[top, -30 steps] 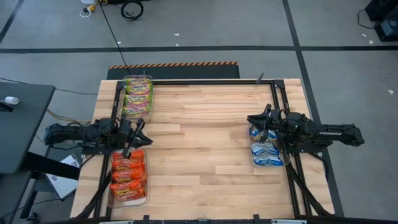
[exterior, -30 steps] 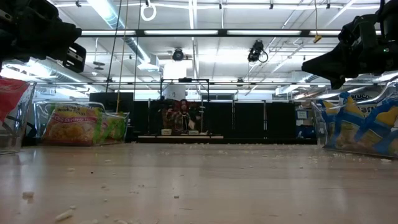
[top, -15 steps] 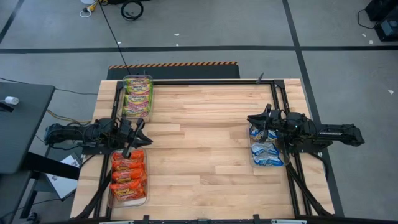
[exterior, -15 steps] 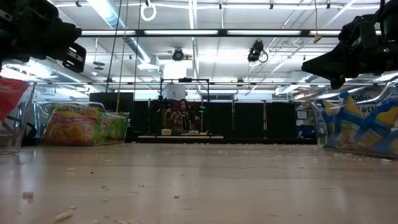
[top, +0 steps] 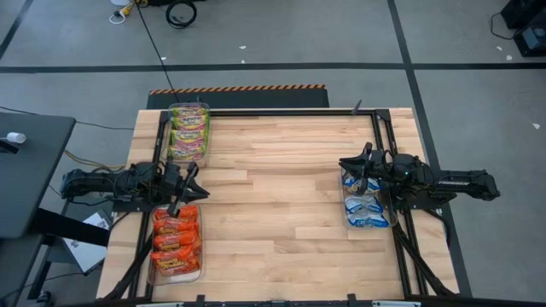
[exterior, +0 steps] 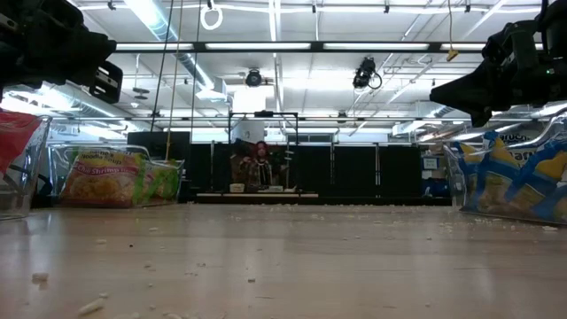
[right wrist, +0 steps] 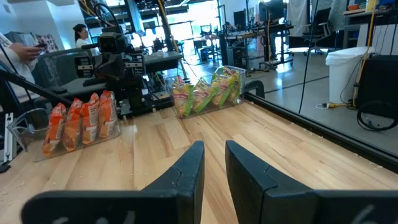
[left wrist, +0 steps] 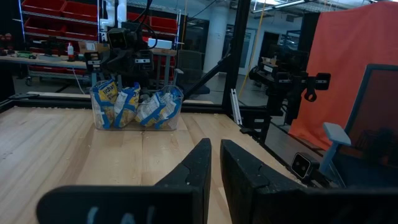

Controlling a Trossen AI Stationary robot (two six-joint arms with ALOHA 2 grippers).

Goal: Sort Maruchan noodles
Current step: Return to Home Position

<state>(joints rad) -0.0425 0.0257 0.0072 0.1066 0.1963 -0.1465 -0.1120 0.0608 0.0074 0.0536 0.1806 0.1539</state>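
Note:
Noodle packets stand sorted in three clear bins. Orange-red packets fill the bin at the left near edge, green-pink-yellow packets the bin at the left far edge, and blue-white packets the bin at the right. My left gripper hovers over the far end of the orange-red bin, empty, with only a narrow slit between its fingers. My right gripper hovers at the far end of the blue-white bin, also empty and nearly closed. Both point toward the table's middle.
Bare wood stretches between the bins, with small crumbs near the front edge. A black frame rail runs along the far edge and the sides. A person stands in the room beyond the table.

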